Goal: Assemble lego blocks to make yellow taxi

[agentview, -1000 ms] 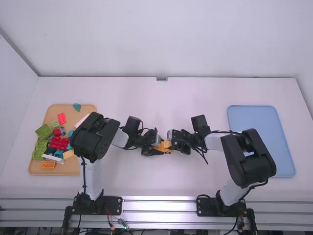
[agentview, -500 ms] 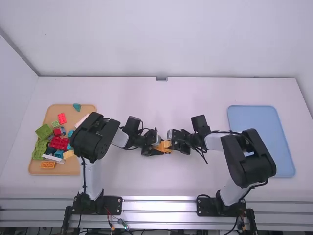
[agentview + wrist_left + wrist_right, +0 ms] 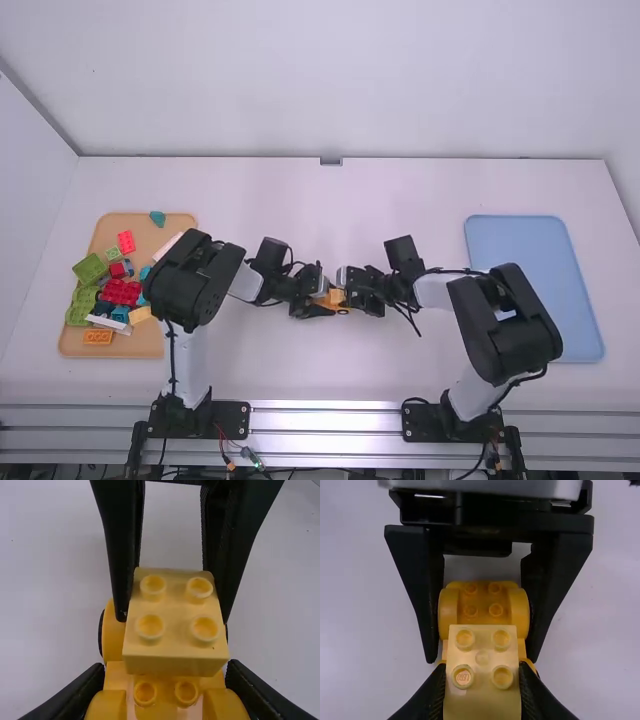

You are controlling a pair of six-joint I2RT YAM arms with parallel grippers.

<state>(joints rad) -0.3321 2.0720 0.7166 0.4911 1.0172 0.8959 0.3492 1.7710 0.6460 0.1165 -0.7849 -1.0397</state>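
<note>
White links (image 3: 190, 355), bulky black joints (image 3: 503, 322), looping black cables (image 3: 172, 362), black base plates (image 3: 233, 417).

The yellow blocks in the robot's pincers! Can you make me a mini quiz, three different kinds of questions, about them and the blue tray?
1. True or false: the blue tray is on the right arm's side of the table.
2. Which one grips the small yellow block?
A) the left pincer
B) the right pincer
C) neither
3. Fill in: the small yellow block has ___ studs on top.

Key: 1 true; 2 B; 3 four
</note>
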